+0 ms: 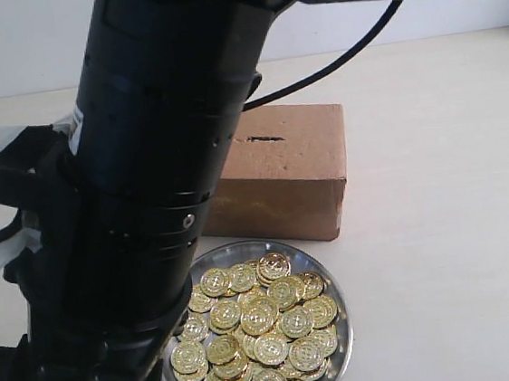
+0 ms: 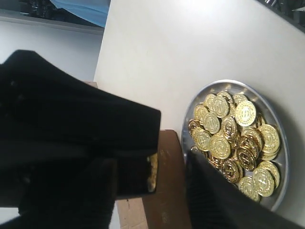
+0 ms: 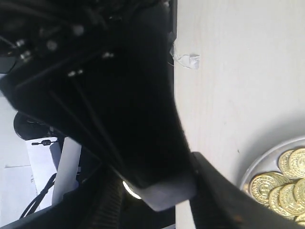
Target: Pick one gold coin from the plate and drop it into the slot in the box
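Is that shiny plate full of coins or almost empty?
Full: gold coins lie heaped and overlapping across the plate, leaving little but its rim bare.

We count one brown rectangular cardboard box [image 1: 280, 174], one narrow dark slot [image 1: 265, 138] in it, one round silver metal plate [image 1: 345, 328], and some three dozen round gold coins [image 1: 260, 331], overlapping too much to total exactly.

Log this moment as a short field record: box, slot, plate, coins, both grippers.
box: brown cardboard, closed
slot: dark slit in the box's top face
plate: silver metal, on the exterior camera's side of the box
gold coins: heaped across the plate
left gripper: box edge shows between its fingers, plate alongside; gold glint by one finger; grip unclear
right gripper: near the plate's rim; open or shut unclear
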Controlling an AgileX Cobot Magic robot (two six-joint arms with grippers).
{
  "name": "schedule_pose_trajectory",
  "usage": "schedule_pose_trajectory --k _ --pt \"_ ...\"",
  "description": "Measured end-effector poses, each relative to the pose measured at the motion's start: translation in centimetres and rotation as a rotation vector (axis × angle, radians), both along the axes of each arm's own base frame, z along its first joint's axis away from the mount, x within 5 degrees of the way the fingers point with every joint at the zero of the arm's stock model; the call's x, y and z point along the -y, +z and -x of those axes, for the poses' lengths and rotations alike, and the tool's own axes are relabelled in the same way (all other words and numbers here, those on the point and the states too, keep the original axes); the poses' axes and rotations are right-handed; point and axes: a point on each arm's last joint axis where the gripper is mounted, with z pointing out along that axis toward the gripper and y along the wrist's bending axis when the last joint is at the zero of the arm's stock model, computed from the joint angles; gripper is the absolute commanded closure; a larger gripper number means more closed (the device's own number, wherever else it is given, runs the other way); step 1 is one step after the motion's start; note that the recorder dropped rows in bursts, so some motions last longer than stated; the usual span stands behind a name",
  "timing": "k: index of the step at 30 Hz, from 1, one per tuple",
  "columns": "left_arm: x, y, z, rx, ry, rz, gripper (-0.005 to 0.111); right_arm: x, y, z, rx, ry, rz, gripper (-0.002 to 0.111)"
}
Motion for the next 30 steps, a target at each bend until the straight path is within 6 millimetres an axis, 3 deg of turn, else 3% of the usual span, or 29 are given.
schedule_pose_trajectory --k 8,10,15,18,20,25,30 --pt "0.0 0.0 0.1 0.0 -0.007 0.0 0.094 0.0 0.0 0.0 0.001 -0.001 -0.001 0.069" --pt "0.0 0.0 0.1 0.0 -0.009 0.0 0.107 0.0 0.0 0.0 0.001 -0.001 -0.001 0.069" --pt "0.1 0.0 0.1 -0.013 -0.006 0.002 0.107 0.0 0.0 0.0 0.003 -0.001 0.0 0.068" --pt "0.1 -0.1 0.1 -0.016 -0.005 0.001 0.107 0.0 0.0 0.0 0.004 0.0 0.001 0.04" --pt "0.1 -0.1 0.1 -0.029 0.001 0.005 0.107 0.3 0.4 -0.3 0.039 -0.027 0.026 0.037" --pt "0.1 0.0 -0.1 -0.092 0.045 0.03 0.107 3.2 5.1 -0.8 0.304 -0.133 0.055 0.04" --pt "1.3 1.0 -1.8 -0.107 0.15 -0.001 0.107 8.0 11.0 1.4 0.424 -0.328 -0.041 0.043"
